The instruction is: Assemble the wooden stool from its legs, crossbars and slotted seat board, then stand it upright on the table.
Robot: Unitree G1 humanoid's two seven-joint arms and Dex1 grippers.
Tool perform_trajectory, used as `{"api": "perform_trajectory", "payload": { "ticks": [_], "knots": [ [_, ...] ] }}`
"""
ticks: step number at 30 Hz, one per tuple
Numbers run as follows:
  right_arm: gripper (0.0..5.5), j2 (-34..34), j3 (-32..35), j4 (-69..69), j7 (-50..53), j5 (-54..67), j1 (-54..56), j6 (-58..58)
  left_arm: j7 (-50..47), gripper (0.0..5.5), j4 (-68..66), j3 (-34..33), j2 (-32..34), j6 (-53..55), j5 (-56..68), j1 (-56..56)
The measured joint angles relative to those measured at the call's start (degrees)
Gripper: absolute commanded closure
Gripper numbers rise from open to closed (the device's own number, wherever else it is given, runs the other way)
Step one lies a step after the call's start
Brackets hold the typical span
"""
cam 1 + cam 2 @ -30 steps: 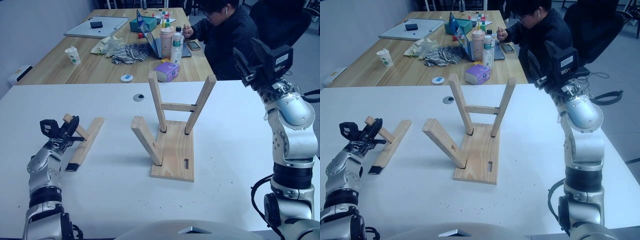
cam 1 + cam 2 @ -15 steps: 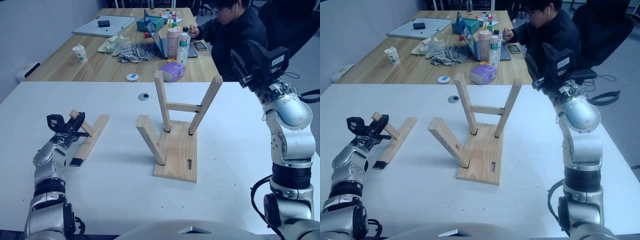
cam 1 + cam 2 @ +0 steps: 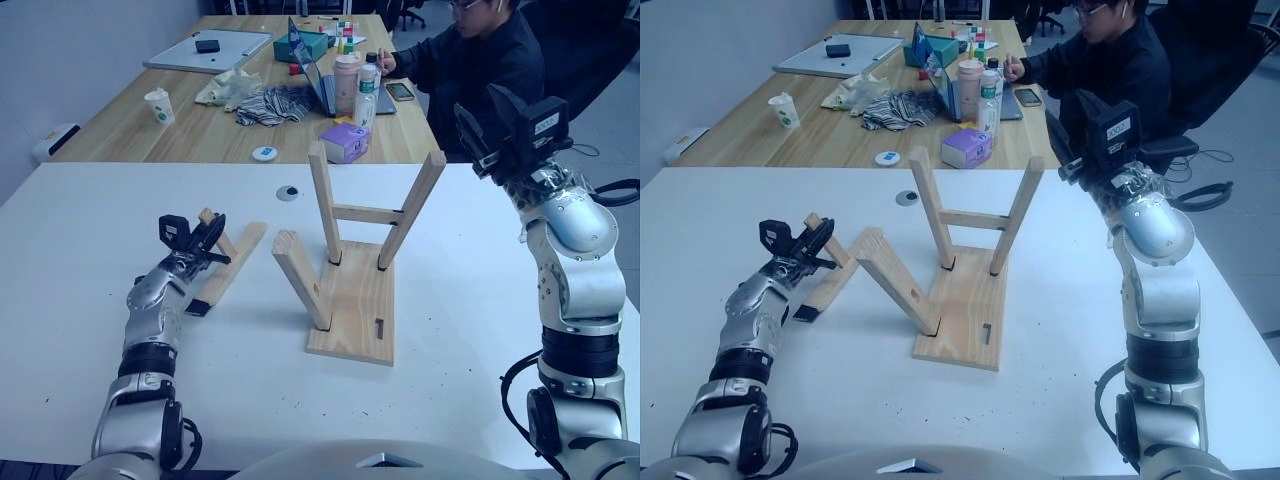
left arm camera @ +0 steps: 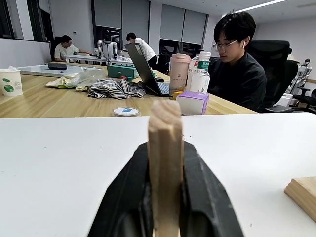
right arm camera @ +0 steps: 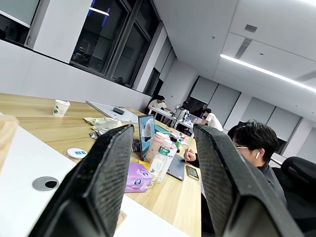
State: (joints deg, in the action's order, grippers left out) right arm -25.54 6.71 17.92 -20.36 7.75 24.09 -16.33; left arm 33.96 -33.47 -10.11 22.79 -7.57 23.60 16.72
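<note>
While our left hand [image 3: 193,238] clamps the loose leg [image 3: 232,262], slanted just left of the seat board [image 3: 352,310], the empty slot [image 3: 377,326] lies at that board's right edge; our right hand [image 3: 497,122] hovers open, well apart.

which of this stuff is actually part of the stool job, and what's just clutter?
Job: seat board, two legs with crossbar standing in it, third leg slanting up from the board, loose leg piece clamped in the left tool.

Clutter, on the wooden table behind: paper cup, striped cloth, laptop, bottle, purple box, white disc.
</note>
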Motion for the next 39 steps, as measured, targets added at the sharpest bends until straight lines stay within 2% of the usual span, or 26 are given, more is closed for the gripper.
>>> {"api": "perform_trajectory", "payload": {
  "ticks": [3,12,18,23,29,39],
  "knots": [
    [3.28,-0.08,0.06,0.13,0.01,-0.56,-0.37,-0.01,-1.32,4.15,2.7,0.78,0.13,8.33,-1.27,-4.62],
    [3.28,0.18,-0.3,0.89,0.54,-0.92,-1.61,-0.02,-3.51,2.8,15.95,-1.52,3.76,21.1,-0.87,-4.44],
    [3.28,0.17,-0.13,1.51,0.72,-1.0,-3.26,-0.01,-0.01,1.85,21.61,-1.06,10.19,35.49,-0.99,-11.56],
    [3.28,0.17,-0.05,2.32,1.18,-1.06,-3.78,-0.02,2.9,1.06,24.33,0.91,12.28,39.37,-1.24,-12.38],
    [3.28,0.17,-0.08,2.31,1.79,-1.43,-4.19,-0.03,3.93,1.06,25.78,3.58,12.8,40.53,-3.68,-13.47],
    [3.28,0.03,-1.5,0.66,1.53,-3.31,-4.13,0.82,3.77,2.45,23.25,5.45,13.28,33.74,-8.8,-14.03]
  ]
}}
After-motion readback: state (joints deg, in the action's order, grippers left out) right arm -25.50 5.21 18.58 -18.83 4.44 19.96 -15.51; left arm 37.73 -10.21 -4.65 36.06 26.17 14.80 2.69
